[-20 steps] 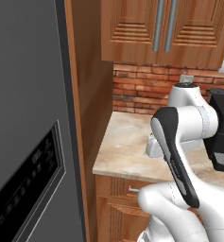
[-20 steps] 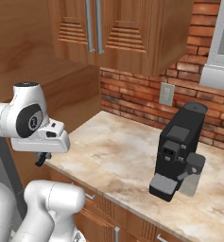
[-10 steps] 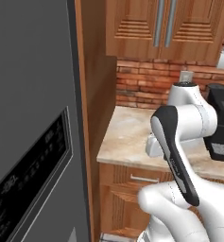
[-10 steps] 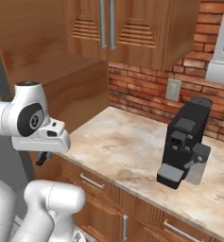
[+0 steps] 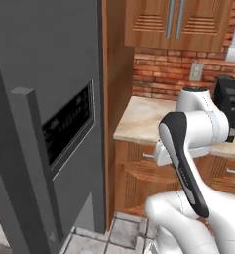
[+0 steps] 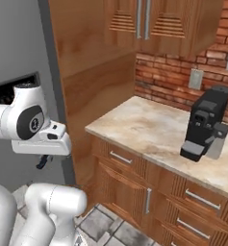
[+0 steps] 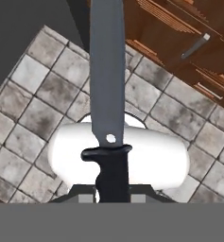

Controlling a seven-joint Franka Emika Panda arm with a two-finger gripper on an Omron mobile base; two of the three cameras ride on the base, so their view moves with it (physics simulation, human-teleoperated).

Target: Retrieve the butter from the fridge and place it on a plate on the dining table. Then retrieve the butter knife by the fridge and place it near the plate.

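Observation:
In the hand view my gripper [image 7: 112, 196] is shut on the dark handle of the butter knife [image 7: 107, 80]. Its long grey blade points away from the hand, over the tiled floor. In the right base view the gripper [image 6: 43, 162] hangs under the white wrist, low beside the fridge [image 6: 14, 43]. The grey fridge [image 5: 49, 99] stands open at the left, with its black display panel [image 5: 69, 124] and long vertical handle [image 5: 32, 163]. The butter, the plate and the dining table are out of view.
A marbled counter [image 6: 149, 129] over wooden drawers [image 6: 134, 182] runs to the right of the fridge. It carries a black coffee machine [image 6: 204, 122]. Wooden wall cabinets [image 5: 178, 22] hang above a brick wall. Grey floor tiles [image 7: 33, 108] lie below the hand.
The whole picture has shifted, so the base has moved: more of the fridge front and the floor now show. The arm keeps its pose and the knife stays in the gripper.

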